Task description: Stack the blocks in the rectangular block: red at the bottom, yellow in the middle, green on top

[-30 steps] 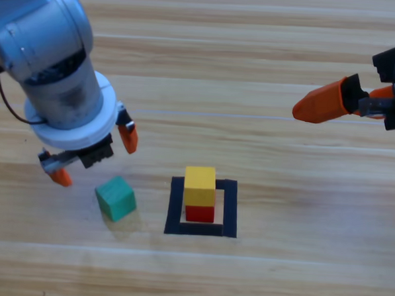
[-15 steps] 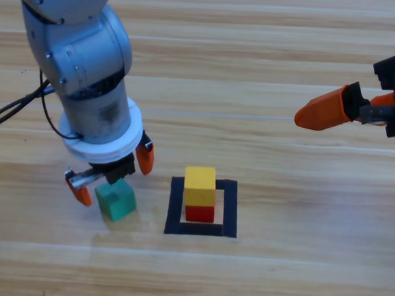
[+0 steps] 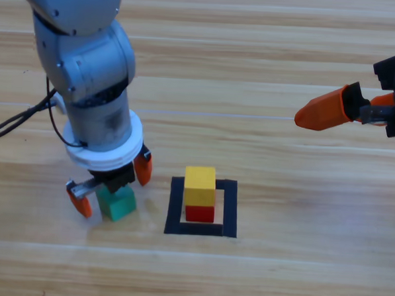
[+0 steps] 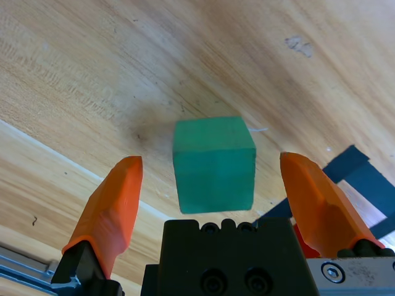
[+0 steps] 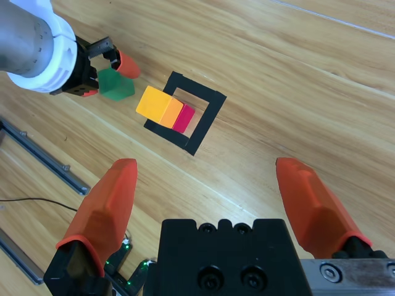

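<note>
The teal-green cube (image 3: 118,204) (image 4: 213,162) rests on the table left of the black tape rectangle (image 3: 229,209). My left gripper (image 3: 112,186) (image 4: 213,191) is open and straddles the cube, one orange jaw on each side with gaps showing. Inside the rectangle (image 5: 208,117) the yellow cube (image 3: 200,185) (image 5: 158,105) sits on the red cube (image 3: 200,213) (image 5: 184,118). My right gripper (image 3: 332,108) (image 5: 210,197) waits open at the right edge, high above the table. The green cube (image 5: 115,84) and the left gripper (image 5: 105,71) also show in the right wrist view.
A black cable (image 3: 26,126) loops off the left arm toward the left edge. Metal rails (image 5: 43,163) run along the table's side in the right wrist view. Bare wood lies between the stack and the right gripper.
The left arm has swung right and down from beside the green cube, bringing its open jaws around it. The right gripper has stayed almost still.
</note>
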### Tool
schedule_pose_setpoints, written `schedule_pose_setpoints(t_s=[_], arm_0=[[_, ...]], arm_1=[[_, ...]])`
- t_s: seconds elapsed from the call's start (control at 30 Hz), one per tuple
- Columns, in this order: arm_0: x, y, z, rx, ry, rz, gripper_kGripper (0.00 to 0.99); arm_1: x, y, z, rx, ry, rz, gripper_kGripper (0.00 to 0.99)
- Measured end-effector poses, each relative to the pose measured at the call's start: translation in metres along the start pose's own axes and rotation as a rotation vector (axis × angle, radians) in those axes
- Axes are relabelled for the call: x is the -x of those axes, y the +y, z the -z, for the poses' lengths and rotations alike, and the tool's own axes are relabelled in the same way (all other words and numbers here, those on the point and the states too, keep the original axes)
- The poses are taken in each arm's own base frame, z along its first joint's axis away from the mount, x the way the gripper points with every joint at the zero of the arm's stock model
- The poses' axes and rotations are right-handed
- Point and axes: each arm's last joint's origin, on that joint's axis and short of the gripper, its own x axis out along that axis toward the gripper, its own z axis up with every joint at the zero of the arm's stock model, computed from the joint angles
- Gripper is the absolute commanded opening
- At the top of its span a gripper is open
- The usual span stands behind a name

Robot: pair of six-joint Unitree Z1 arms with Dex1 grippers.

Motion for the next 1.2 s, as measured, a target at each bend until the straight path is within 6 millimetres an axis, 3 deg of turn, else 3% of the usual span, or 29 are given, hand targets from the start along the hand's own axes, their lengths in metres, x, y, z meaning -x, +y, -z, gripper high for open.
schedule_pose_setpoints(t_s=[0.17, 0.37, 0.73, 0.83, 1.03, 1.07, 1.2], arm_0=[[-0.012, -0.002, 0.001, -0.002, 0.007, -0.030, 0.933], [-0.015, -0.006, 0.001, -0.003, 0.008, -0.034, 0.815], [-0.012, -0.010, 0.001, -0.067, 0.012, -0.017, 0.377], [-0.010, -0.011, 0.000, -0.143, 0.013, -0.019, 0.304], [0.024, -0.032, -0.015, -0.419, -0.004, 0.040, 0.083], [0.037, -0.037, -0.020, -0.482, -0.012, 0.048, 0.035], [0.088, -0.045, -0.037, -0.624, -0.059, 0.058, 0.034]], arm_1=[[0.000, 0.000, 0.000, 0.000, 0.000, 0.000, 0.990], [0.000, 0.000, 0.000, -0.002, 0.000, 0.000, 0.990], [0.000, 0.000, 0.000, -0.002, 0.000, 0.000, 0.990], [0.000, 0.000, 0.000, -0.002, 0.000, 0.000, 0.990], [0.000, 0.000, 0.000, -0.002, 0.001, 0.000, 0.990], [0.000, 0.000, 0.000, -0.002, 0.001, 0.000, 0.990], [0.000, 0.000, 0.000, -0.002, 0.001, 0.001, 0.990]])
